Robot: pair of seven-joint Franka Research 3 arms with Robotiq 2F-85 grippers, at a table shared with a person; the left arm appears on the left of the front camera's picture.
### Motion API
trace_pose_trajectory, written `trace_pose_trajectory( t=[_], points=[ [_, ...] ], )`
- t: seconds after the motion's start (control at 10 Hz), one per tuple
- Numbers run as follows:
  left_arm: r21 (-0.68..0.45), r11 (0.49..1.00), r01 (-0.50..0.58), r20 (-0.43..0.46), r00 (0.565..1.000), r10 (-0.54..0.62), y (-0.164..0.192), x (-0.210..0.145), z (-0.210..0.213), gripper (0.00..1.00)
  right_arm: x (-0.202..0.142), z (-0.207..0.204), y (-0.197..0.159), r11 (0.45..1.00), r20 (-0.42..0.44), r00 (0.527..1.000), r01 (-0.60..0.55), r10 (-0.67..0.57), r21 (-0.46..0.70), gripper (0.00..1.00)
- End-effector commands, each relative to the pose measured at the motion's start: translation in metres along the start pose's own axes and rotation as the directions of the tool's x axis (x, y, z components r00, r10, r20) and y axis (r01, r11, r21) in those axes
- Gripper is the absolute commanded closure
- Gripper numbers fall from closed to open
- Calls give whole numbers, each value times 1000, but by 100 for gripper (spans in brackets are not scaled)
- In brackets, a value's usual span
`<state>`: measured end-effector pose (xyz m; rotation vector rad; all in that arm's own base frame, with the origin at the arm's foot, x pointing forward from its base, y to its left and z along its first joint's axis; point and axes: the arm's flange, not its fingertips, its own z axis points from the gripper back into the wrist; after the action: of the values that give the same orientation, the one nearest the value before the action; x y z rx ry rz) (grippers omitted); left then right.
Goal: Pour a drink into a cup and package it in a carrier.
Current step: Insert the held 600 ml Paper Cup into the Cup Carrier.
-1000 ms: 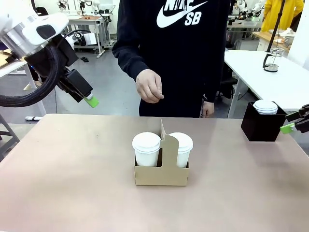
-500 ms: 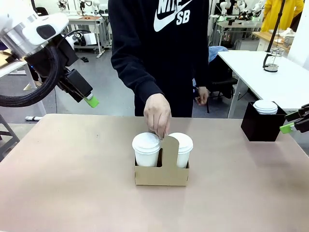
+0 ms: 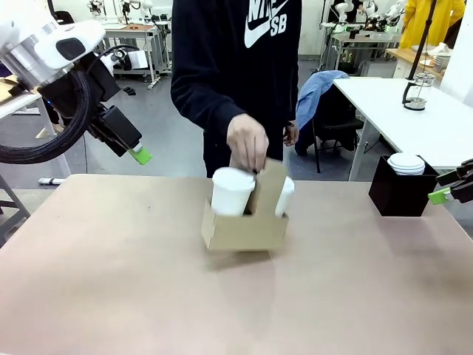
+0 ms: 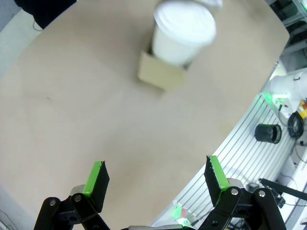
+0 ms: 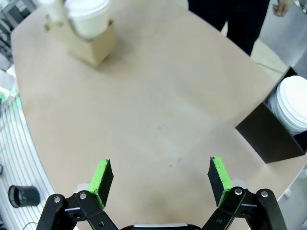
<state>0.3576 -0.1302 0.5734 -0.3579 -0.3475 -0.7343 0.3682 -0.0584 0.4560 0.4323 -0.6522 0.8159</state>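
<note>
carrier (image 3: 244, 229): now lifted, tilted, frame centre; sat flat on table (image 3: 111, 281) before
hand (image 3: 247, 144): grips handle
cups (image 3: 230, 191): both inside
left end effector (image 4: 156, 179): wide open, empty
right end effector (image 5: 160, 179): same
task: prob. done

Carrier (image 3: 244, 229): brown cardboard, tilted, its shadow on the bench (image 3: 111, 281) beneath; appears lifted clear. Held at the upright centre handle by a person's hand (image 3: 247, 142). Two white lidded paper cups seated in it: left cup (image 3: 231, 191) leaning, right cup (image 3: 284, 195) mostly hidden behind the handle. Motion-blurred in the left wrist view.
</note>
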Motion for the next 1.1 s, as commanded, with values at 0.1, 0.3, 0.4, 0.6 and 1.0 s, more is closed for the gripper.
trace_pose_trajectory(
  t=[0.1, 0.3, 0.4, 0.6, 1.0],
  points=[
    [-1, 1000, -13, 2, 1000, 13, 0, 1, 1, 0, 0, 1, 3, 1000, -15, 1000, 19, -20, -15, 0],
    [-1, 1000, -13, 2, 1000, 13, 0, 1, 1, 0, 0, 1, 3, 1000, -15, 1000, 19, -20, -15, 0],
    [-1, 1000, -13, 2, 1000, 13, 0, 1, 1, 0, 0, 1, 3, 1000, -15, 1000, 19, -20, -15, 0],
    [-1, 1000, -13, 2, 1000, 13, 0, 1, 1, 0, 0, 1, 3, 1000, -15, 1000, 19, -20, -15, 0],
    [-1, 1000, -13, 2, 1000, 13, 0, 1, 1, 0, 0, 1, 3, 1000, -15, 1000, 19, -20, -15, 0]
  ],
)
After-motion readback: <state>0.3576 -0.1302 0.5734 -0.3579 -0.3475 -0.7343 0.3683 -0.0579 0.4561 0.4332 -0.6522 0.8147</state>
